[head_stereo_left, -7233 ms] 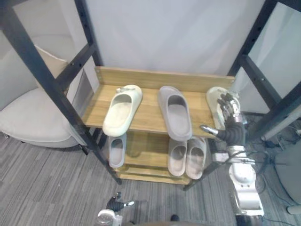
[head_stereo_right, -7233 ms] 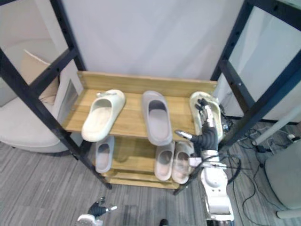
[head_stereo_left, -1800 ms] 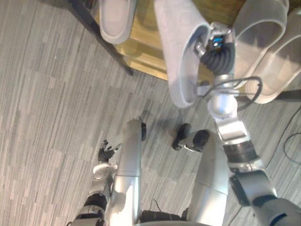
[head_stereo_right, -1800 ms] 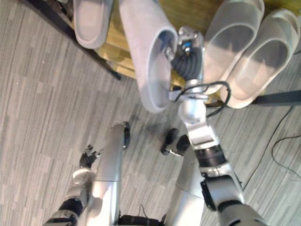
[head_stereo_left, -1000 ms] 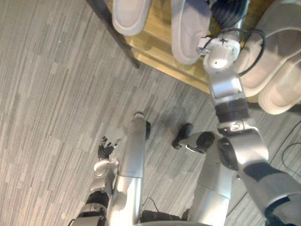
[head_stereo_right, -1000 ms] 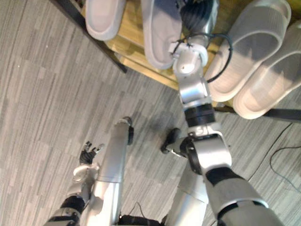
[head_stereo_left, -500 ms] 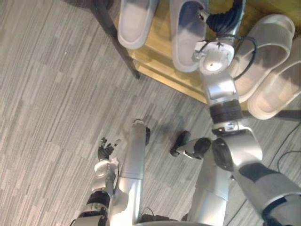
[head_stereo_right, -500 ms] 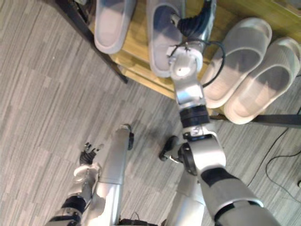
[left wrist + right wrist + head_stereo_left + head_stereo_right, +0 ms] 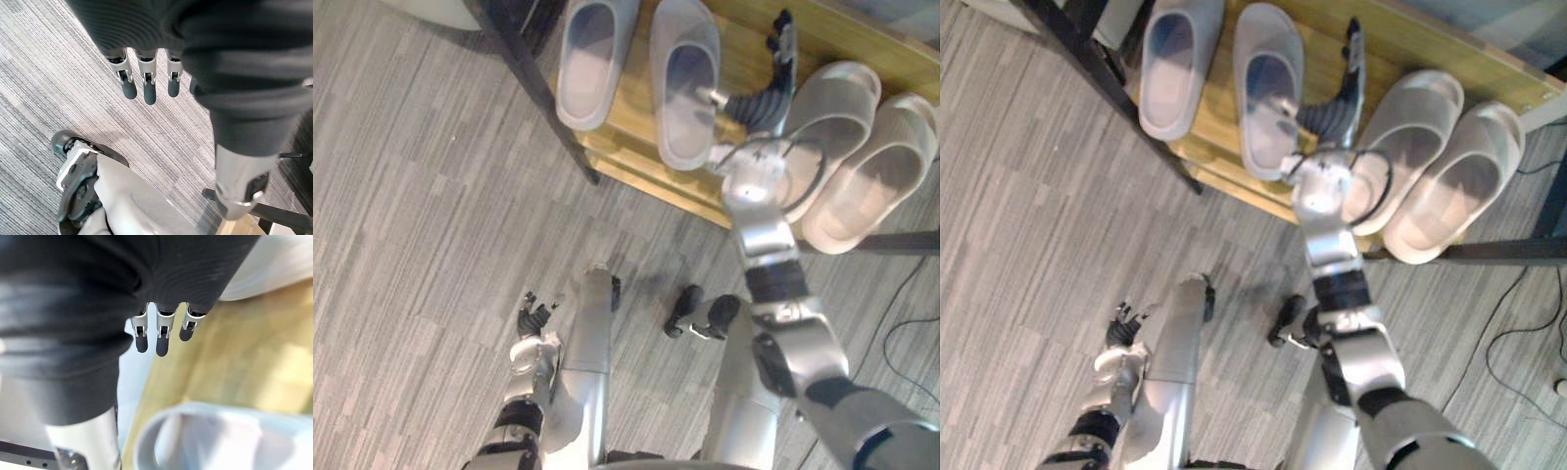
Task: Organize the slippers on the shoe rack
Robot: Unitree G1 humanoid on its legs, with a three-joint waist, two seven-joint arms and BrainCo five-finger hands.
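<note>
Two grey slippers lie side by side at the left of the wooden rack's low shelf [image 9: 628,162]: one [image 9: 590,61] further left, the other [image 9: 685,83] next to my right hand. My right hand [image 9: 771,83] is open above the shelf, just right of that second slipper, fingers straight and pointing to the back of the shelf, with nothing in them. Its thumb reaches toward the slipper's side. In the right wrist view the straight fingers [image 9: 161,335] hang over bare wood [image 9: 239,357], with the slipper's grey rim [image 9: 215,435] below. My left hand [image 9: 536,315] hangs open low over the floor.
A pair of paler slippers [image 9: 1400,127] [image 9: 1454,186] fills the right of the same shelf. A black metal post [image 9: 533,93] of the outer frame slants past the shelf's left end. Grey striped carpet [image 9: 421,215] covers the floor in front.
My right hand has let go of the grey slipper, which now rests on the low shelf beside the other grey one; the hand has moved right of it. The camera has shifted.
</note>
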